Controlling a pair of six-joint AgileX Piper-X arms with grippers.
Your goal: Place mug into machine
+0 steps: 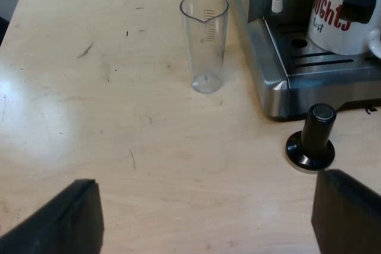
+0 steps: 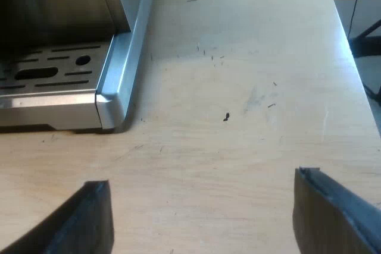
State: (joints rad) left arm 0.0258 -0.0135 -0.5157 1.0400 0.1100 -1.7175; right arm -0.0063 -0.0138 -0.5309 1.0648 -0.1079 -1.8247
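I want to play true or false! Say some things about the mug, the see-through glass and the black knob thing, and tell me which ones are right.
1. The mug stands on the espresso machine, on its drip tray. True.
2. The measuring glass lies on its side. False: it stands upright on the table.
3. The tamper has a black knob. True.
4. The left gripper holds the tamper. False: it is open and empty; the tamper stands on the table by the machine's corner.
5. The right gripper holds the mug. False: it is open over the table.
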